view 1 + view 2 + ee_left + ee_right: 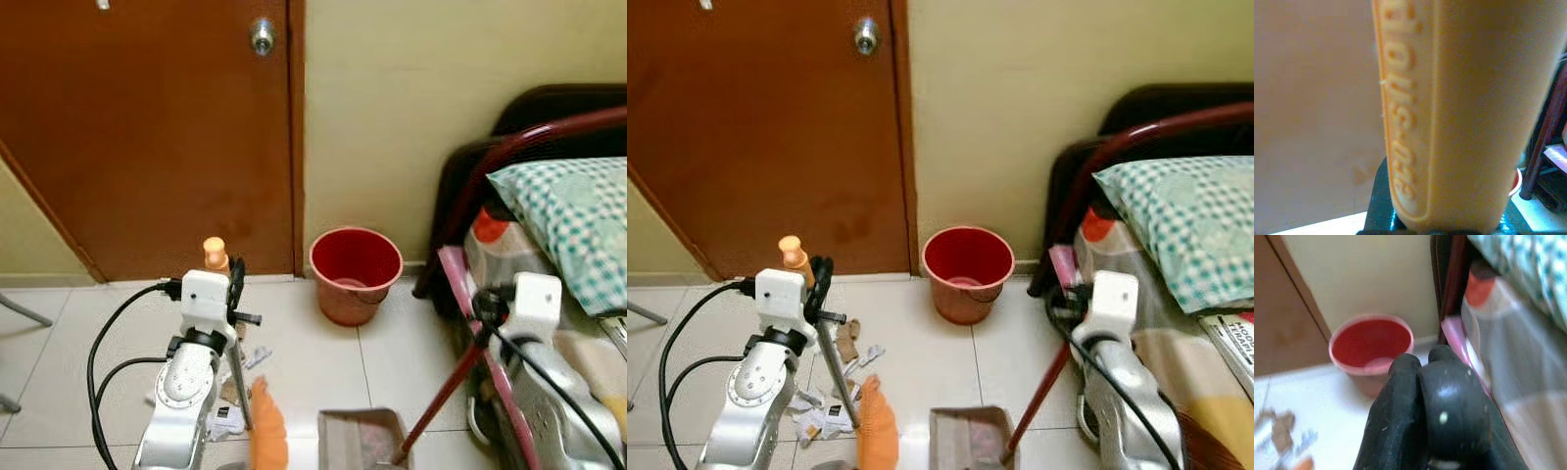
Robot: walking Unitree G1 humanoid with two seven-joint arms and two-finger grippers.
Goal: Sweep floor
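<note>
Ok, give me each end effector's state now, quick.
Left end effector: shut on the orange broom handle.
Right end effector: shut on the dark red dustpan handle.

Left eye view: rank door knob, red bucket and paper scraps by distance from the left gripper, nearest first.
From the left gripper, which holds the orange broom handle:
1. Paper scraps, on the tiles just below and beside it.
2. Red bucket, to its right, against the wall.
3. Door knob, high on the brown door, farthest.
</note>
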